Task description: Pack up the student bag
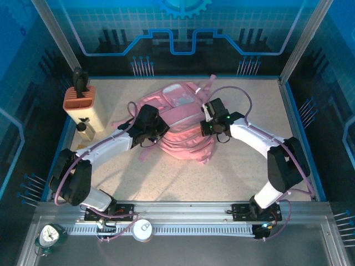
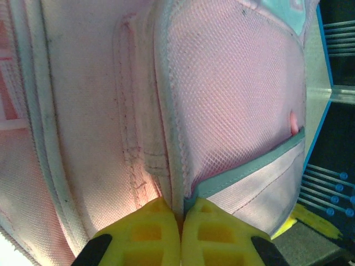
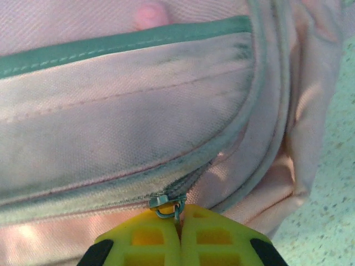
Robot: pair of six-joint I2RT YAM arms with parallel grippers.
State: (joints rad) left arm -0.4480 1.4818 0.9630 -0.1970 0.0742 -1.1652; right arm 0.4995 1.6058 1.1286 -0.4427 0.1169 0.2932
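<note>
The student bag (image 1: pixel 180 124), a soft pink backpack with pale trim, lies in the middle of the table. My left gripper (image 1: pixel 157 128) is against its left side. In the left wrist view its yellow fingers are shut (image 2: pixel 181 206) on a fabric seam beside a mesh pocket (image 2: pixel 233 94). My right gripper (image 1: pixel 208 123) is at the bag's right side. Close up, the right gripper (image 3: pixel 179 213) is shut on the small metal zip pull (image 3: pixel 166 202) at the end of a closed pocket zip (image 3: pixel 194 177).
A cream and orange holder (image 1: pixel 80 102) with a dark object in it stands at the back left, a small bottle (image 1: pixel 84 128) in front of it. A green clock (image 1: pixel 49 235) and a white round object (image 1: pixel 141 230) rest by the front rail. Blue walls (image 1: pixel 294 116) edge the table.
</note>
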